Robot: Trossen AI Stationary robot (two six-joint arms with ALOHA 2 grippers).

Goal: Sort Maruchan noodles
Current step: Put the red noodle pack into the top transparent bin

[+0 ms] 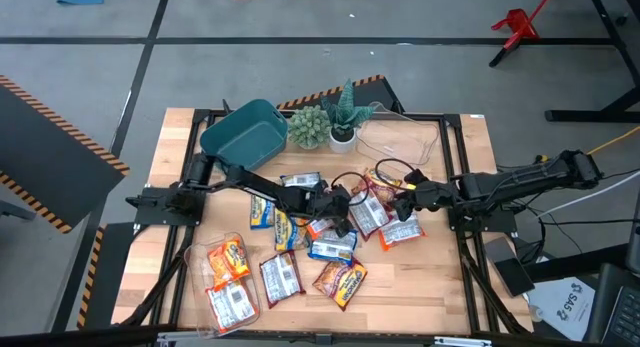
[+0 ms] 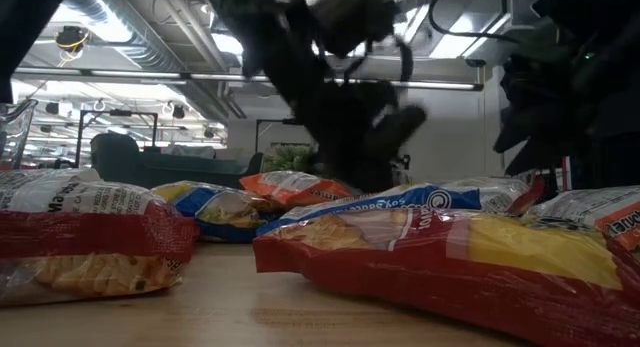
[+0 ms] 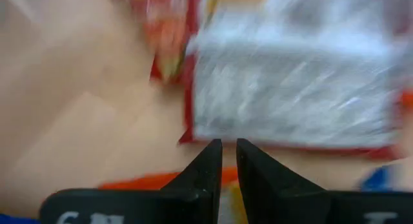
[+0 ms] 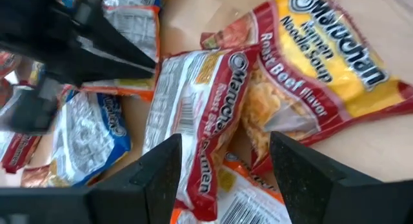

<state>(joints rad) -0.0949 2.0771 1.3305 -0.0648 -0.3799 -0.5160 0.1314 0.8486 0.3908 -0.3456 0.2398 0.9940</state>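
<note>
**Packets piled mid-table, both arms reaching in**

Packets first, from my left: a clear plastic tub (image 1: 228,283) at the table's near left corner holds two glossy ramen packets, an orange one (image 1: 228,257) and a silvery-white one (image 1: 233,304). Just beside the tub lies another silvery-white packet with red edges (image 1: 281,277). Behind all this, at the far left of the wooden table (image 1: 430,277), a teal plastic bin (image 1: 245,135) stands upright.

My left gripper (image 1: 338,209) sits low over the middle of the pile, close to a blue-and-white packet (image 1: 331,249) and a blue-yellow packet (image 1: 262,211). In its wrist view the two dark fingers (image 3: 205,172) stand nearly together, only a narrow slit between them, holding nothing I can make out; a silvery red-edged packet (image 3: 293,82) lies ahead of them, blurred.

An orange-red packet (image 1: 340,281) lies nearest the front edge, centre. Two small potted plants (image 1: 325,125) stand at the far edge, just beside the bin.

My right gripper (image 1: 408,195) hovers right of the pile. Its fingers (image 4: 164,169) are spread wide and empty above a red Roast Beef packet lying face down (image 4: 197,114), which overlaps a red-and-yellow Roast Beef packet lying face up (image 4: 316,75).
</note>
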